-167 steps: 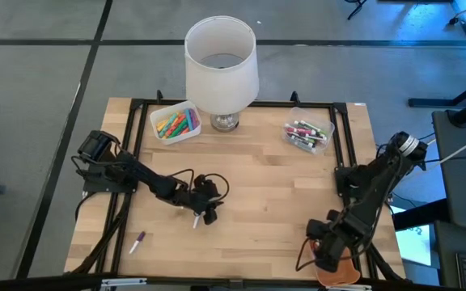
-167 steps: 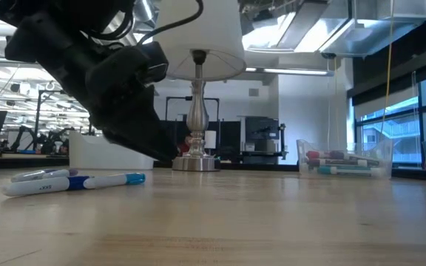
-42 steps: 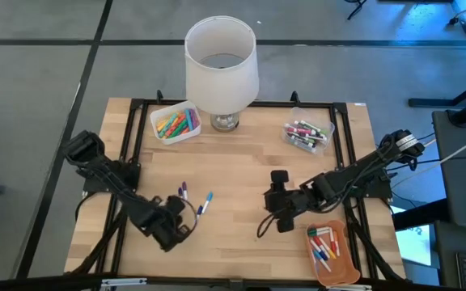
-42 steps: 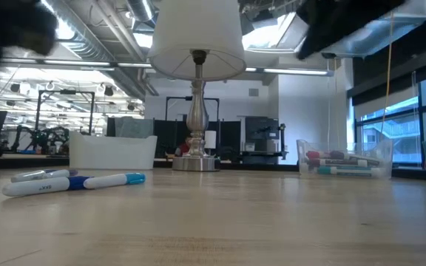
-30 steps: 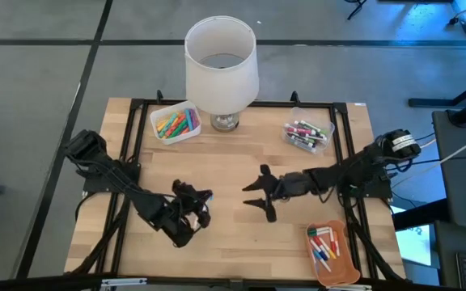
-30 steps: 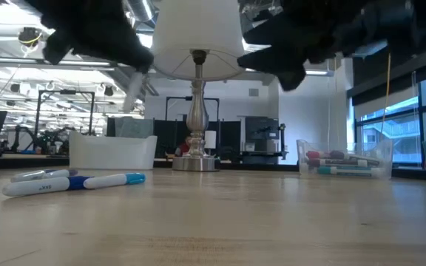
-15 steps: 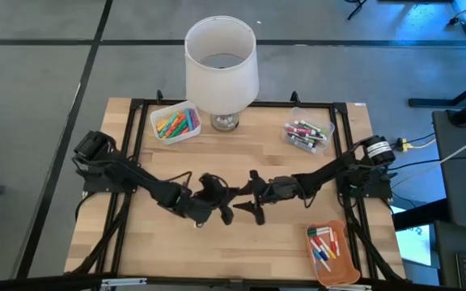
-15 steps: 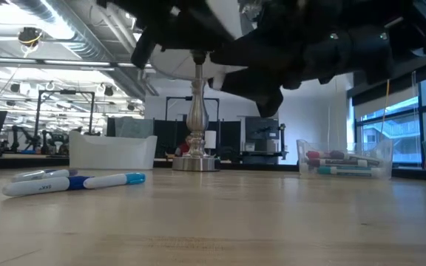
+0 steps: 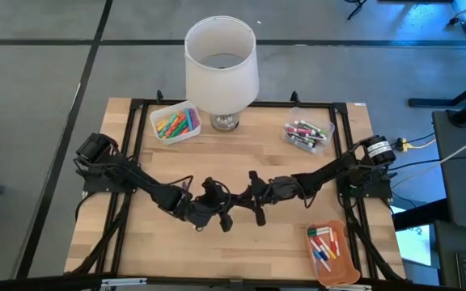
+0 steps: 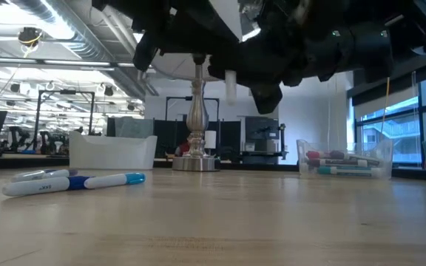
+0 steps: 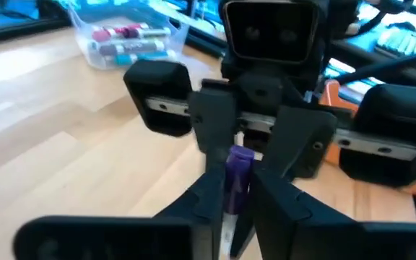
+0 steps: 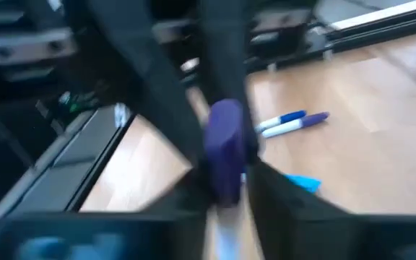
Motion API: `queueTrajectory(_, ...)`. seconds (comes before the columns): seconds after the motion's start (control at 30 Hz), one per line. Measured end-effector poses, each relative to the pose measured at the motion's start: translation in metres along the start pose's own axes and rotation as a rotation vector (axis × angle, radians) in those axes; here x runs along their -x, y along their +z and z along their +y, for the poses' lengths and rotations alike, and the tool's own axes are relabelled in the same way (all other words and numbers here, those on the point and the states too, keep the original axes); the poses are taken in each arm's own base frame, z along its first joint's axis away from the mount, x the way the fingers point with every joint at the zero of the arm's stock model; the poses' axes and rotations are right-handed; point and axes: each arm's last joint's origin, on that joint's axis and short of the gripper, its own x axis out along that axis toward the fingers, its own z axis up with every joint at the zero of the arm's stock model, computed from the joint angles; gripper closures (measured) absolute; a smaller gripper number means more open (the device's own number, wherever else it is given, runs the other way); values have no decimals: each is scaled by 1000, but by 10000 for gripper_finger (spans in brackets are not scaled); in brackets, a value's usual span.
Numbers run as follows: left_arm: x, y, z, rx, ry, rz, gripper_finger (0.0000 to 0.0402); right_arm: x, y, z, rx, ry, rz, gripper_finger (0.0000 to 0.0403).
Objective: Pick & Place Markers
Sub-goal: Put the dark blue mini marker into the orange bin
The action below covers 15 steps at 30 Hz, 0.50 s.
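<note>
A marker (image 11: 235, 173) with a white barrel and a purple cap stands roughly upright in the air above the middle of the table. My left gripper (image 9: 221, 213) and my right gripper (image 9: 255, 202) meet on it nose to nose, both shut on it. In the low view its white lower end (image 10: 230, 86) pokes out below the dark grippers. Two more markers, one blue-capped (image 12: 284, 118) and one purple-capped (image 12: 310, 120), lie side by side flat on the table, behind my left gripper toward the table's left. My left gripper pinches the marker's white barrel (image 11: 229, 211) just below the cap between its two fingers, coming nearly level from the table's left, fingers across the marker. The marker is clear of the table, cap end up. My right gripper pinches the marker at the purple cap's lower part (image 12: 224, 177) between its two fingers, coming nearly level from the table's right, fingers across it.
A white-shaded lamp (image 9: 221, 65) stands at the far edge. Beside it are a white bin (image 9: 157, 115) of coloured markers and a clear bin (image 9: 327, 128) of markers. An orange tray (image 9: 340, 234) with markers sits at the near right. A black frame (image 9: 233, 103) rims the table.
My left gripper has carried the purple-capped marker toward the table's middle and turned it upright. My right gripper has come toward the left to meet it, and has shut on the marker's cap end. The marker stays clear of the table.
</note>
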Motion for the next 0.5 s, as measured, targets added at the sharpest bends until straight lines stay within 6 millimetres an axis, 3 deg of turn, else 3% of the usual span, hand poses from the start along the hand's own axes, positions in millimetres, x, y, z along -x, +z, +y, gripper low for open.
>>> queueTrajectory(0.03, 0, -1, 0, -4, -7, 12, 343, 0, -1, 0, 21, 11, 12, 360)
queueTrajectory(0.2, 1, -7, 5, -71, 41, 55, 314, 1, -8, -3, 22, -27, 87, 360)
queueTrajectory(0.4, -3, -22, 24, -287, 262, 84, 296, 3, -21, -9, 26, -126, 211, 360)
queueTrajectory(0.5, -12, -33, 33, -308, 361, 63, 293, 6, -28, -8, 13, -162, 274, 360)
